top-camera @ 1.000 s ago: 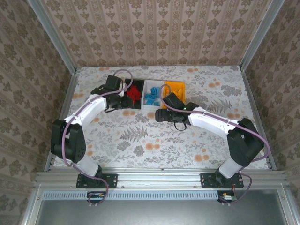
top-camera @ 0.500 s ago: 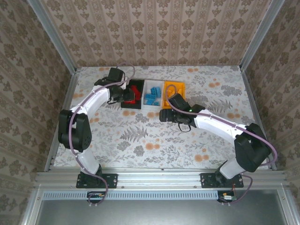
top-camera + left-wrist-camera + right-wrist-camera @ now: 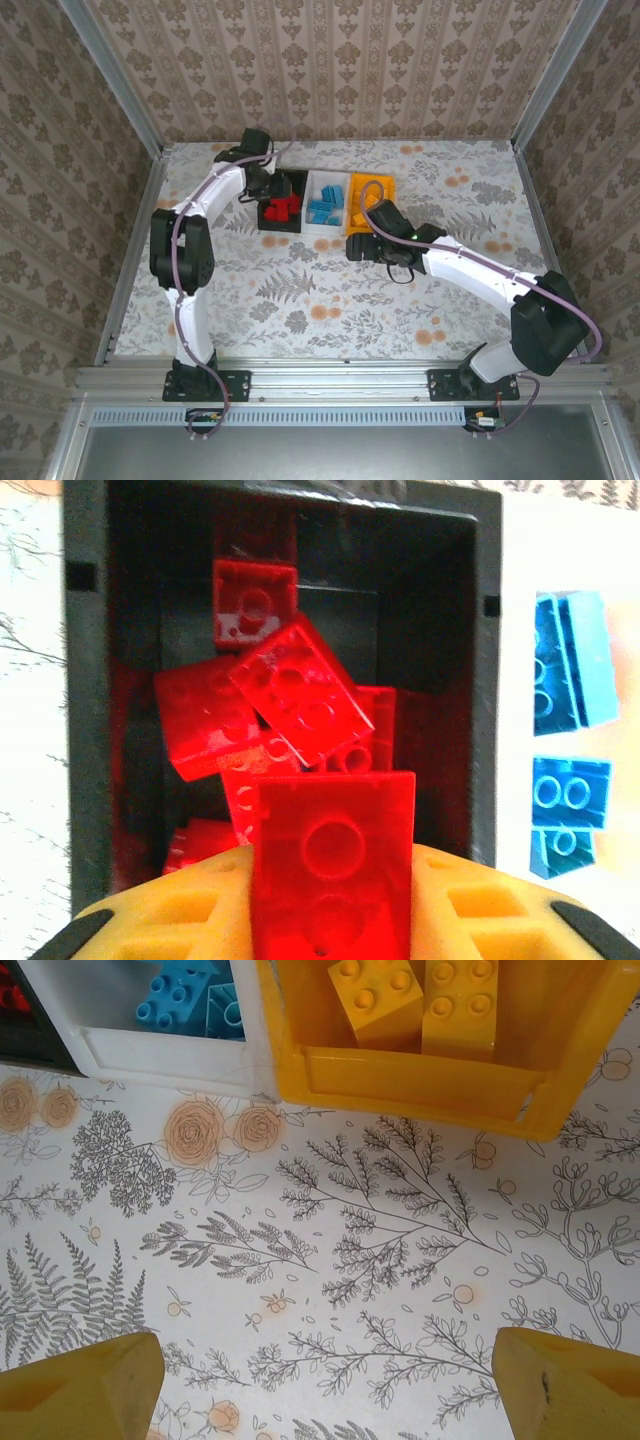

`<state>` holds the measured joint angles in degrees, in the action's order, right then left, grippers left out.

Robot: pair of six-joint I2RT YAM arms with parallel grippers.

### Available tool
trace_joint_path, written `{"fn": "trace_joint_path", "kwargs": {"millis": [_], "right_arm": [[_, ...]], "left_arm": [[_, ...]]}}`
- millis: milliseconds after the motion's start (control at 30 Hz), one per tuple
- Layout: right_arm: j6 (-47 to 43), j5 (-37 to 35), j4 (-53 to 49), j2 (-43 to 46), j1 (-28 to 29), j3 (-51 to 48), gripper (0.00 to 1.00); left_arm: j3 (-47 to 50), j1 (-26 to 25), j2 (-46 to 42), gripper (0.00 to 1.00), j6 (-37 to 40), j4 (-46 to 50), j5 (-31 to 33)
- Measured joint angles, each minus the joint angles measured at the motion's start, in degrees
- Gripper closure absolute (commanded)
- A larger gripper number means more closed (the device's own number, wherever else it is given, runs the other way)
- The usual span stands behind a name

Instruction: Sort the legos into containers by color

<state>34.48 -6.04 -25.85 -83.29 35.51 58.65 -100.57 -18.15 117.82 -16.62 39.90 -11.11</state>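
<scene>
My left gripper (image 3: 333, 885) is shut on a red lego (image 3: 333, 850), held just above the near end of the black container (image 3: 90, 730). Several red legos (image 3: 290, 695) lie piled inside that container. In the top view the left gripper (image 3: 272, 190) hangs over the black container (image 3: 268, 222). The white container (image 3: 322, 228) beside it holds light blue legos (image 3: 570, 660). My right gripper (image 3: 325, 1380) stands open over bare tablecloth, its fingers (image 3: 80, 1390) empty, just in front of the orange-yellow container (image 3: 420, 1085) holding yellow legos (image 3: 420, 995).
The three containers stand side by side at the back middle of the flowered tablecloth. The right arm (image 3: 470, 265) stretches across the table's right half. The left arm (image 3: 195, 215) runs along the left side near the wall.
The left arm has stretched toward the back, carrying the red lego from the black container's left side to over it. The right gripper has shifted slightly right, nearer the orange-yellow container.
</scene>
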Motion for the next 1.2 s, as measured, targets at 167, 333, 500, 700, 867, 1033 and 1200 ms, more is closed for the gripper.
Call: {"fn": "trace_joint_path", "kwargs": {"millis": [167, 333, 500, 700, 867, 1033, 1200], "right_arm": [[0.0, 0.0, -1.6, 1.1, -0.5, 0.7, 0.13], [-0.2, 0.0, -4.8, 2.4, -1.1, 2.1, 0.11], [-0.3, 1.4, -7.0, 4.0, -1.9, 4.2, 0.10], [-2.7, 4.1, -8.3, 2.4, -3.8, 11.1, 0.06], [-6.7, 5.7, -7.3, 1.6, -11.8, 11.8, 0.00], [-16.0, 4.7, 5.6, 6.6, -21.5, 0.5, 0.00], [-25.0, 3.3, 24.8, 7.7, -26.8, -15.1, 0.00]], "left_arm": [[-4.1, 1.4, 3.2, 0.35, 0.8, 0.9, 0.0], [-4.3, 2.0, 3.4, 0.14, 0.7, 0.8, -0.8], [-2.4, 2.3, 1.0, 0.00, -0.3, 0.3, -1.1], [4.9, 3.1, -8.9, 0.00, -0.5, -0.7, -1.4], [12.1, 3.5, -20.3, 0.00, -0.5, -3.2, -1.6], [20.1, 8.0, -29.9, 0.00, -1.3, -6.1, -2.1], [36.0, 13.8, -37.1, 0.00, -1.3, -18.1, 1.5]]}}
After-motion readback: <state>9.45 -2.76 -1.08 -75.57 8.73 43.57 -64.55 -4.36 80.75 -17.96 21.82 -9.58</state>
